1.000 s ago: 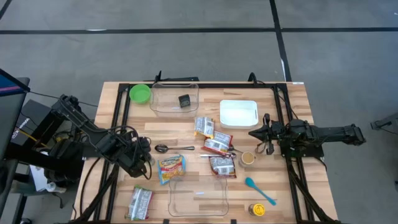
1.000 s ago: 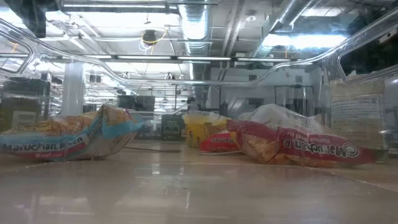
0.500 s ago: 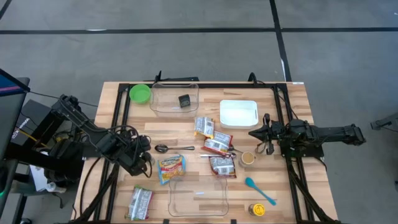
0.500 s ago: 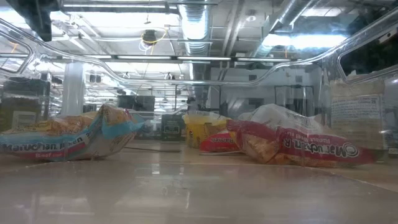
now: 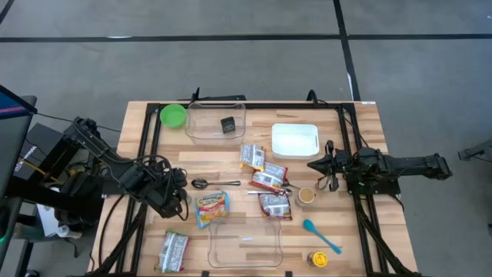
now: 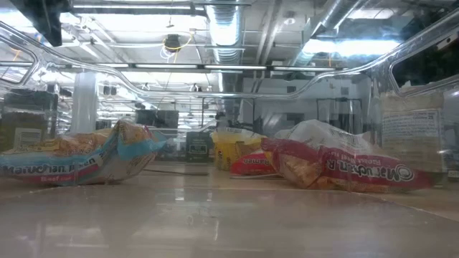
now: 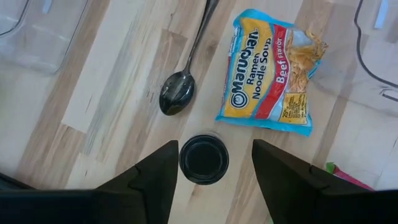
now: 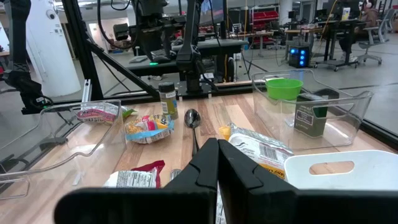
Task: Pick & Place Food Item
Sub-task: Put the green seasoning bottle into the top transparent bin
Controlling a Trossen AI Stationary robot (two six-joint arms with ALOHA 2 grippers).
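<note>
1. Left hand (image 7: 210, 180): mine, fingers spread, nothing between them but air. It hangs above a small jar with a dark lid that stands on the tabletop (image 5: 231, 158) near its left edge.
2. Right hand (image 8: 217, 163): mine, fingers pressed together, holding nothing, waiting near the right edge.
3. Task item, as I judge it: beef ramen packet (image 7: 271, 73), lying flat just beside the jar and the dark spoon (image 7: 177, 99), between the left edge and the middle, close to the clear tray (image 5: 246, 245) at the near edge.
4. Look of the item: yellow, blue and red printed film, noodle picture at one end, crinkled, slightly puffed, ends sealed flat.
5. Risk, wrong target: the jar sits directly below my left fingers; going straight down and closing would take the jar, not the packet.
6. Risk, slip: glossy film and loose contents; a pinch on one sealed end may let it sag or slide out.
7. Risk, knock: the spoon's bowl lies close to the jar; a sideways reach could push either.
8. Risk, crushing: a hard squeeze mid-packet may break the noodles.
</note>
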